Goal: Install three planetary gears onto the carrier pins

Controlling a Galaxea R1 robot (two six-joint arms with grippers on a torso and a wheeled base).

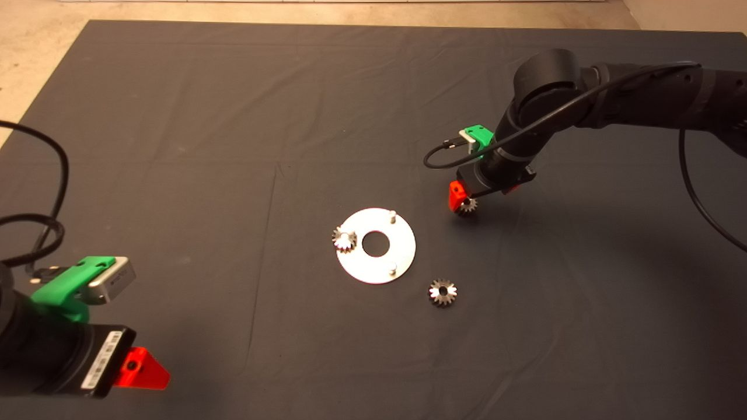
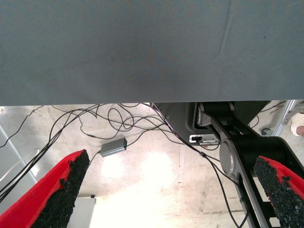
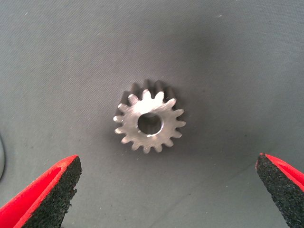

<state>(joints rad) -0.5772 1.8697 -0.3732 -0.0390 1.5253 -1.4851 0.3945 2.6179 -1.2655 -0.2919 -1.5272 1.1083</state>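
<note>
Head view first, largest down: dark mat (image 1: 175, 116) over the desk, left tool (image 1: 140, 367) parked at the lower left edge, fingers spread, holding nothing.

— And the working one?

— Right tool (image 1: 474, 201), low over the mat just right of the shiny disc (image 1: 402, 254). Released, fingers (image 3: 57, 190) wide apart, nothing gripped. Straddling a loose gear (image 1: 467, 205) lying flat between them, not touched.

— Other gears?

— One seated gear (image 1: 344, 239) on the disc's left pin. One spare gear (image 1: 443, 292) flat on the mat near the disc's lower right. Two bare pins: far pin (image 1: 393, 214), near pin (image 1: 393, 269).

— Advice for the grab, then?

— Right wrist view: loose gear (image 3: 126, 124) roughly centred between the pads, but set beyond the tips. Probably best to reach forward a little, sink until the pads flank the teeth, then close evenly across the rim. No pinching from one side, or likely a skid or a tilt. Afterwards: lift level, bore over the far pin, straight down.
</note>
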